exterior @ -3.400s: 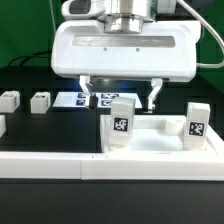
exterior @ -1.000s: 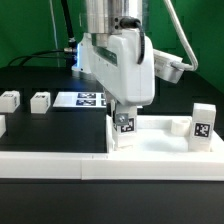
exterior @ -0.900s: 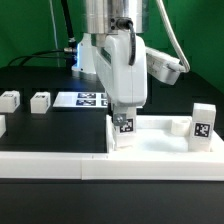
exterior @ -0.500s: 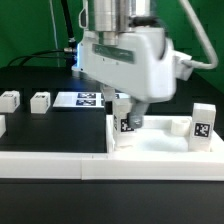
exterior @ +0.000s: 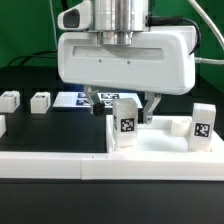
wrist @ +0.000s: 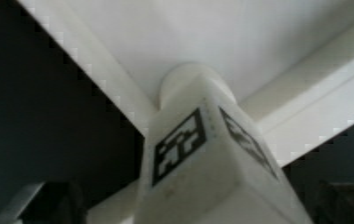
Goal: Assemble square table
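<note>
Jaws hang wide open either side of an upright leg (exterior: 124, 122), holding nothing. That leg stands at the near left corner of the square table (exterior: 165, 142); a second leg (exterior: 197, 122) stands at its right.

Claw (exterior: 121, 106) downward, wide open.

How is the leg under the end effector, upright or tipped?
Upright. The leg stands vertical on a corner of the square table, tag facing the exterior view, end effector open around it.
</note>
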You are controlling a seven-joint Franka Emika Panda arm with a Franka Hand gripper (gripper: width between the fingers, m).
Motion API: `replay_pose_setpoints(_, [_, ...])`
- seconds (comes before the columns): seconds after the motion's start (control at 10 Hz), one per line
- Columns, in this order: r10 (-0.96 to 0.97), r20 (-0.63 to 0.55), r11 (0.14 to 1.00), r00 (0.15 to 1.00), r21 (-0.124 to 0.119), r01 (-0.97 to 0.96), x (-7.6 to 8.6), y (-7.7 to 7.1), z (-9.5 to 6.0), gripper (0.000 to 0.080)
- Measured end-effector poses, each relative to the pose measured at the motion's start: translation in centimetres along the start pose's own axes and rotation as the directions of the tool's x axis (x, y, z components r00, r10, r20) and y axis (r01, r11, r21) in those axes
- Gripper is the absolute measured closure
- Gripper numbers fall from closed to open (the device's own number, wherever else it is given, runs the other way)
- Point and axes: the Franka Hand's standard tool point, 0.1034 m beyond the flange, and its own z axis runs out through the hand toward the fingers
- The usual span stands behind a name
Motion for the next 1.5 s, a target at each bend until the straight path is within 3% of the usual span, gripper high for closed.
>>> replay_pose_setpoints(0.2, [-0.335,-0.015,0.942,0.942,0.001,0.335,-0.3,-1.6,-0.7,0.0150])
replay_pose_setpoints(0.3, [-0.391,-0.019,0.921,0.920,0.004,0.391,-0.1,-1.5,-1.0,0.0150])
replay_pose_setpoints(0.5, [-0.339,-0.016,0.941,0.941,0.001,0.339,-0.2,-1.4,-0.8,0.0173])
replay_pose_setpoints(0.7, [-0.185,-0.015,0.983,0.983,0.005,0.185,-0.1,-1.2,-0.7,0.0502])
replay_pose_setpoints(0.8, [-0.147,-0.015,0.989,0.989,0.004,0.147,-0.1,-1.1,-0.7,0.0502])
replay_pose_setpoints(1.1, [0.224,-0.014,0.975,0.975,-0.001,-0.224,0.3,-0.5,-0.6,0.0502])
replay_pose_setpoints(1.2, [0.418,-0.004,0.908,0.908,-0.011,-0.418,0.4,0.0,-0.5,0.0502])
replay_pose_setpoints(1.5, [0.833,0.097,0.552,0.545,-0.070,-0.831,0.1,0.4,-0.5,0.0506])
